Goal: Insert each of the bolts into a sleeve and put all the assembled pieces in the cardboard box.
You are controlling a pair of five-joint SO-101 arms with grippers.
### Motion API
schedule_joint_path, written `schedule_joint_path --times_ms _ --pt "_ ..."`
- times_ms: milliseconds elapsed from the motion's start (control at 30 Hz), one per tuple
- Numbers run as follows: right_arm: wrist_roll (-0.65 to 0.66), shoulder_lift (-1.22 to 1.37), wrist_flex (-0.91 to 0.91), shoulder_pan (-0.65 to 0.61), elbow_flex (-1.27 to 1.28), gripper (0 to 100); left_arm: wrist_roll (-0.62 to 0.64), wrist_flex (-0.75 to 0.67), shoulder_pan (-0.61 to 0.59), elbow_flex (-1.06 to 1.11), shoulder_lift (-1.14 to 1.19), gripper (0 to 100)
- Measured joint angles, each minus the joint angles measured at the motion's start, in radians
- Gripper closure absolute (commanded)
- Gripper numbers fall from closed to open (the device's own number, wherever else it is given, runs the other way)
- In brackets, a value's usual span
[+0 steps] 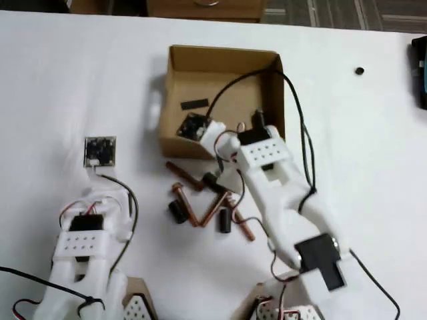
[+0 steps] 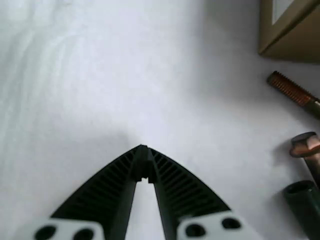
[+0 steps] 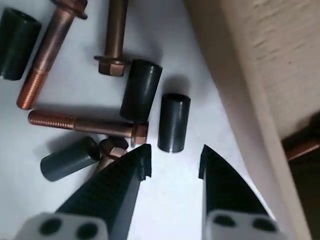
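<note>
Table, sleeve just before right tool

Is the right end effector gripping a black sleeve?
No, the right end effector is open and empty, with the nearest black sleeve lying on the table just ahead of it.

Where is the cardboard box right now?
In the high view, the cardboard box sits open side up at the far middle of the table. Loose bolts and sleeves lie just before its near wall, by the right arm.
</note>
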Motion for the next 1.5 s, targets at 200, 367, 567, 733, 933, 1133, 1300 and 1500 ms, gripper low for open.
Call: schedule_joint_path --times_ms 200,367,567,733,933,1133,1300,1500 --pt "0.0 0.161 -0.002 -0.006 -0.091 84.7 0.0 0.0 0.0 0.0 0.0 98" --pt "0.0 0.249 -0.008 -0.003 -0.129 85.4 0.0 0.0 0.0 0.0 0.0 98" --pt "0.002 0.316 -0.028 0.0 -0.157 97.9 0.0 0.0 0.0 0.0 0.0 98" --pt "0.002 0.338 -0.034 0.002 -0.16 97.9 0.0 0.0 0.0 0.0 0.0 98" --pt "0.002 0.338 -0.034 0.002 -0.16 97.9 0.0 0.0 0.0 0.0 0.0 98" --pt "-0.074 0.295 0.011 -0.002 -0.146 97.9 0.0 0.115 0.0 -0.031 0.0 98" --pt "-0.135 0.143 0.083 -0.018 -0.141 97.9 0.0 0.334 0.0 -0.176 0.0 98" --pt "-0.245 -0.115 0.109 0.009 -0.141 97.9 0.0 0.445 -0.003 -0.377 0.0 98"
